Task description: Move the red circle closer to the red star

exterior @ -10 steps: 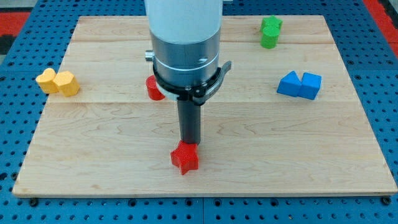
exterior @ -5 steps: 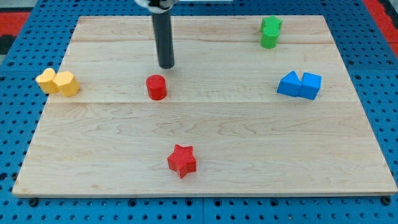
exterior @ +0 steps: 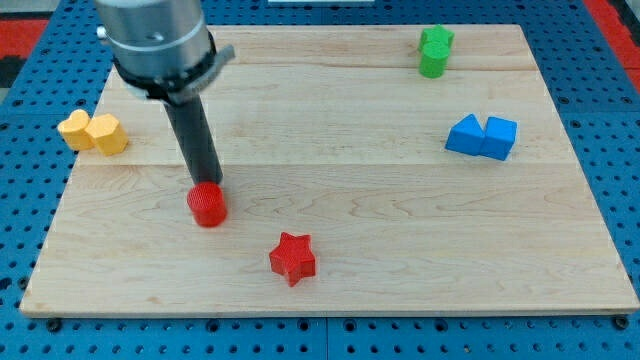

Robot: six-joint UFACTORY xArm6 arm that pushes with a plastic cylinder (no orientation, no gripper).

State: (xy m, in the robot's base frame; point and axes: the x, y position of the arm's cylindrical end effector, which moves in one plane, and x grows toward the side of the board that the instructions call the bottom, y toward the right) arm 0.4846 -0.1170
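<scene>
Red star (exterior: 292, 258) nearest, bottom centre. Red circle (exterior: 207, 205) up-left of it, near, not touching. My tip (exterior: 207, 186) sits at circle's top edge, touching or nearly; no jaws, just a rod. Circle likely light, hard, rolls off-line; push square from its upper-left side

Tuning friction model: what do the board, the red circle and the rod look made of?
Board: pale wood, visible grain and plank seams, smooth matte finish. Red circle: uniform saturated colour, slight sheen, probably plastic or painted; can't tell which. Rod: dark, smooth, faintly glossy, metal or plastic, unclear. My tip sits at the circle's upper edge, seemingly touching.
</scene>
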